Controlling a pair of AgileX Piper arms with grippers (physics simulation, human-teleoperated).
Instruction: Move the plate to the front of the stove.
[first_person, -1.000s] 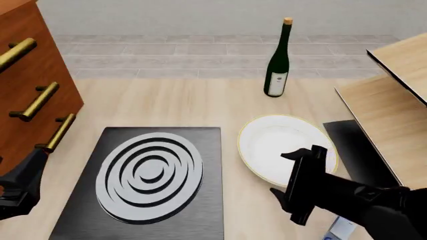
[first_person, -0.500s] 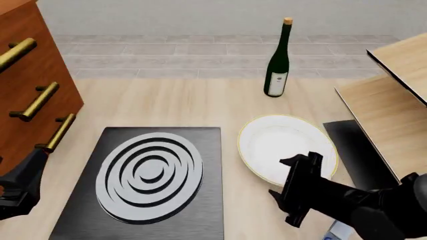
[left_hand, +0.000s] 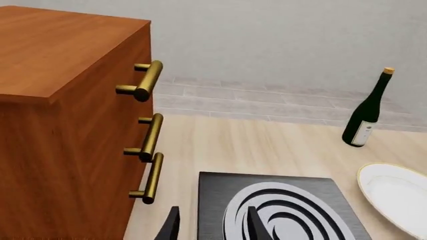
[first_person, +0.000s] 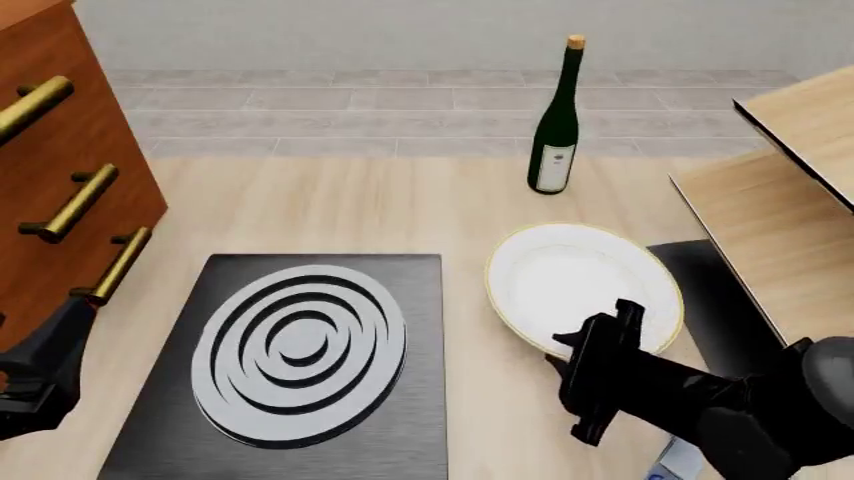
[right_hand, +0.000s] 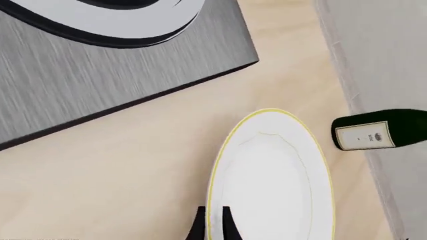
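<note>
The white plate (first_person: 581, 285) with a thin gold rim lies right of the stove (first_person: 314, 350), a black slab with silver rings. My right gripper (first_person: 574, 345) is shut on the plate's near rim. In the right wrist view its fingertips (right_hand: 212, 226) pinch the plate (right_hand: 270, 185) at its edge, and the stove's corner (right_hand: 100, 70) shows beyond. My left gripper (first_person: 54, 350) hangs at the stove's left edge beside the cabinet. The left wrist view shows it open (left_hand: 213, 230) with nothing between its fingers, above the stove (left_hand: 280, 210). The plate's edge (left_hand: 393, 192) shows in that view too.
A dark green wine bottle (first_person: 557, 120) stands behind the plate. A brown cabinet (first_person: 54, 170) with gold handles lines the left side. Wooden shelving (first_person: 787, 200) rises on the right, with a plain black panel (first_person: 714, 300) at its foot.
The right gripper has shut on the plate's near rim. The plate has shifted slightly away and to the right, its near edge raised. The left arm has not moved.
</note>
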